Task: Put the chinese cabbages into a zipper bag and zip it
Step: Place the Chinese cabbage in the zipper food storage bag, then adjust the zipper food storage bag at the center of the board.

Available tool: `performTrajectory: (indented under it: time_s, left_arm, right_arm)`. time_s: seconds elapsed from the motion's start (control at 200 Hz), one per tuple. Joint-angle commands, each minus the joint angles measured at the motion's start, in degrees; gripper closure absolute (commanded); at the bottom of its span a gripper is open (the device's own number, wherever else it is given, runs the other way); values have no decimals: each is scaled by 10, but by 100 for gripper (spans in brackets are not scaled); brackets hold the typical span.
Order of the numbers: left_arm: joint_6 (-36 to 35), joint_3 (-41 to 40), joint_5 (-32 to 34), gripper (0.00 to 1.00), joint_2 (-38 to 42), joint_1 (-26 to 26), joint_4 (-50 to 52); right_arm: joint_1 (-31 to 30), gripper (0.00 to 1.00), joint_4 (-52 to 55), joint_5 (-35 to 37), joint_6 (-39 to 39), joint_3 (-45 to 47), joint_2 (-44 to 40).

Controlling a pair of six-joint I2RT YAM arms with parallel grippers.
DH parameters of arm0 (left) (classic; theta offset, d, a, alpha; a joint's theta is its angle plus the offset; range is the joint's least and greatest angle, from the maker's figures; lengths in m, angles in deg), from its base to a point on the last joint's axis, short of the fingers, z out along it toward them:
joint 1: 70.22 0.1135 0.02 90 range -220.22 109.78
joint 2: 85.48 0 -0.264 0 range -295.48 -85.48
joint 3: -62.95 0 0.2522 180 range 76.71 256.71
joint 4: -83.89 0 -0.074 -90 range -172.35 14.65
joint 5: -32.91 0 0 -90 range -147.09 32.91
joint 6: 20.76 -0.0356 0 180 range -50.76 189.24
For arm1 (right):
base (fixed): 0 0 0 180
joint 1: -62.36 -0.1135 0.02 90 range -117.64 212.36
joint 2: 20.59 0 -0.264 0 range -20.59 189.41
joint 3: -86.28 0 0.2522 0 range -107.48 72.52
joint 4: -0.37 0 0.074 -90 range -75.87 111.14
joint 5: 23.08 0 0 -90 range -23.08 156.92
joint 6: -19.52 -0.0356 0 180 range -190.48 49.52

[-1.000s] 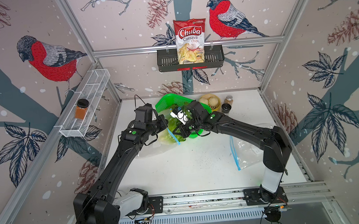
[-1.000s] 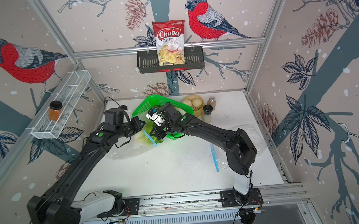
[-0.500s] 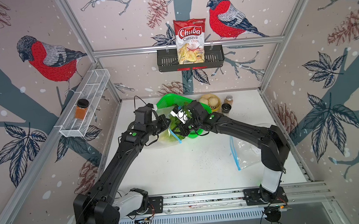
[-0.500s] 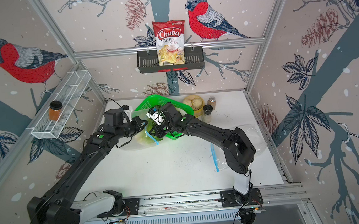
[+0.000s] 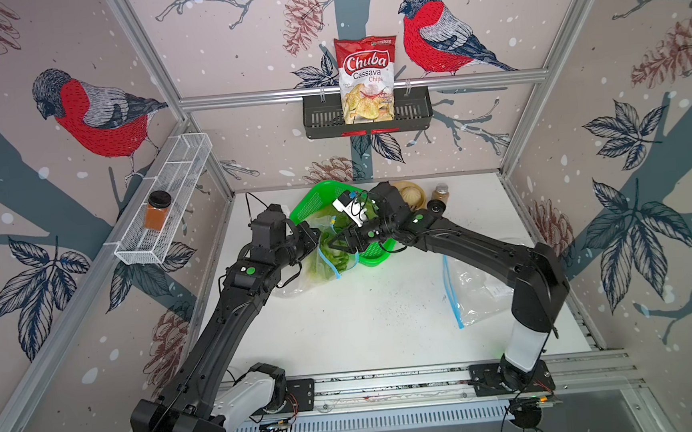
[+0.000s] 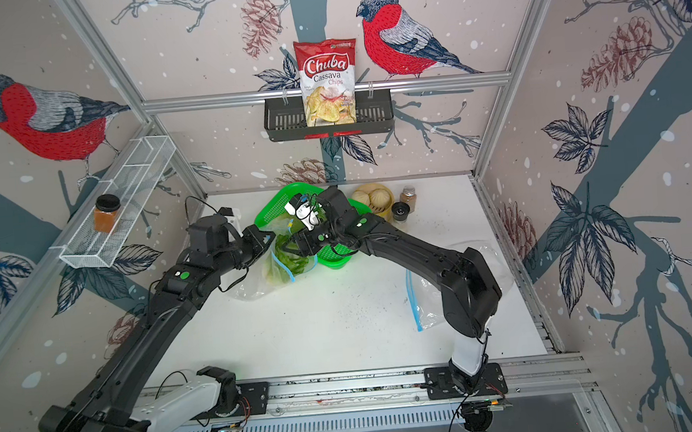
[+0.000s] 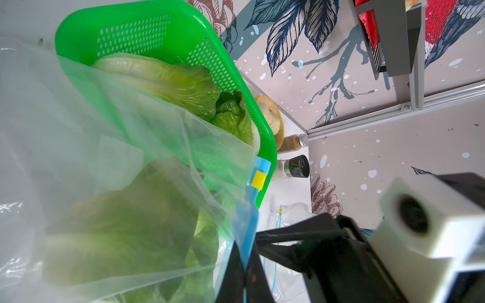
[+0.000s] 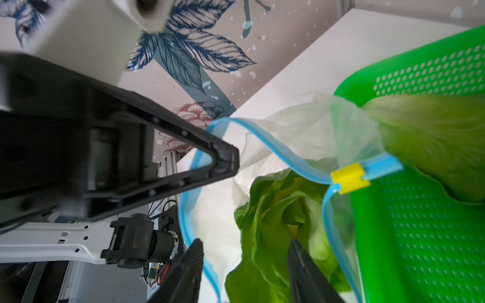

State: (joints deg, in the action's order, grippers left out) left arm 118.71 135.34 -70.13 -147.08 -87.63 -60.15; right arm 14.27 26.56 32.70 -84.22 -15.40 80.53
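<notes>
**A:** What's tough to read right now?

**B:** Plenty. In both top views the two arms crowd over the zipper bag (image 5: 295, 285), so its mouth is mostly covered. I can't count how many heads are inside through the cloudy film.

**A:** Do the wrist views help?

**B:** Some. The bagged cabbage (image 8: 275, 210) shows crinkly light-green leaves, cut off at the frame edge. Another cabbage (image 7: 162, 78), with white ribs and a pale green top, lies in the green basket (image 7: 131, 15). That's a hard perforated plastic tray at the middle of the worktop's (image 5: 364, 328) far edge.

**A:** And the bag itself?

**B:** It's soft, wrinkled and see-through, with a blue zip track (image 8: 380, 165) and a yellow slider (image 8: 349, 178) near one end. The mouth gapes wide, draped against the basket's near rim.

**A:** Grippers?

**B:** The left gripper (image 7: 244, 278) is pinched tight on the blue track, holding one lip of the bag. The right gripper (image 8: 245, 272) has its black fingers (image 8: 189, 270) parted at the bag's mouth, with leaves showing between them. I can't tell whether the tips touch the leaves.

**A:** Anything else on the surface?

**B:** A second zipper bag (image 5: 475, 295) lies by the worktop's right edge, partly hidden under the right arm.
</notes>
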Motion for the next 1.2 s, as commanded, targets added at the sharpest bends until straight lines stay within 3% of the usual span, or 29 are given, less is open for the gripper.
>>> performTrajectory:
  time_s: [0.0,0.15,0.48,0.635,0.81,0.885,0.961,1.196]
  left_arm:
    - [-14,13,27,100,1,4,12]
    - [-23,16,31,100,6,5,23]
    - [-35,10,19,100,2,5,22]
    - [-42,13,16,100,-3,5,28]
    - [-55,21,24,100,-7,4,41]
    - [-61,24,31,100,-7,5,51]
    - [-63,24,34,100,-5,5,50]
    - [-87,47,68,100,-9,6,84]
  right_arm:
    - [9,42,39,27,-31,9,-28]
    - [64,43,79,94,-127,44,-41]
    - [39,47,101,60,-122,12,42]
    - [28,56,82,50,-130,-6,83]
    - [19,80,85,48,-125,-30,106]
    - [16,81,79,46,-123,-28,102]
    - [14,89,85,50,-119,-30,100]
    - [11,92,85,32,-109,-44,74]
